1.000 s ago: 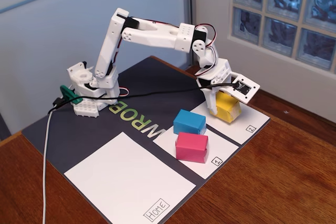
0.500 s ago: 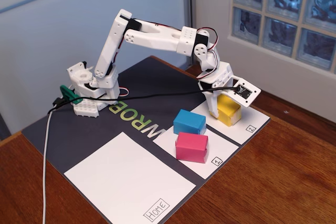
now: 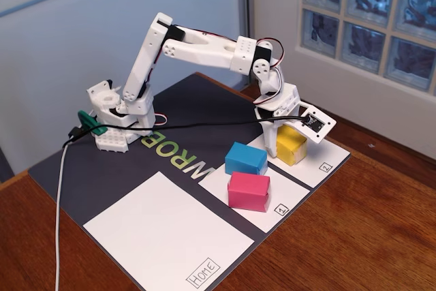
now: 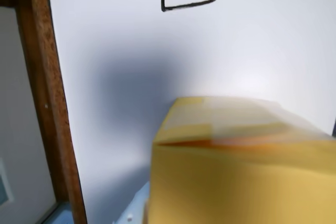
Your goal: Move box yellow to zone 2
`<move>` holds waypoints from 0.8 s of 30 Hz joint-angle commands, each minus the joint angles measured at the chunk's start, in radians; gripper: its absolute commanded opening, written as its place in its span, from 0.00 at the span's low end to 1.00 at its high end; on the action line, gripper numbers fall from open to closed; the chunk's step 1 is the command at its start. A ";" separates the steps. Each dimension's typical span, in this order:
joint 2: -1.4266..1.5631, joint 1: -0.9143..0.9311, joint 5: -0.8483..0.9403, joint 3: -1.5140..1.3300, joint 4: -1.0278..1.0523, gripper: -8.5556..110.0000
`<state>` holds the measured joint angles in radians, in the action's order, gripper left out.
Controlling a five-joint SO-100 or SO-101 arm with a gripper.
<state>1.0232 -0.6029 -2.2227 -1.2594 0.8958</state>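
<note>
You are placing the yellow box (image 3: 291,145) on the sheet marked 2 (image 3: 320,161), near the worktop's (image 3: 381,202) right edge in the fixed view. The claw (image 3: 283,142) is pinching it. Next, judge contact, then release.

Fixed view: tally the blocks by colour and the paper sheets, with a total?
Yellow blocks: 1, the box yellow, at the gripper over zone 2
Blue blocks: 1, the blue block
Pink blocks: 1, the pink block
White sheets: 3, namely zone 2, the sheet marked 1 and the Home sheet
Total: 6
</note>
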 commanded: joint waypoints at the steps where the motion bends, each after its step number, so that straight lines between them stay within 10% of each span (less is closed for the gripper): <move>1: 0.060 -0.005 0.003 0.064 -0.003 0.33; 24: 0.133 0.011 0.003 0.181 0.101 0.40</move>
<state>1.0615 -0.6013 -2.2227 -1.1336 0.9940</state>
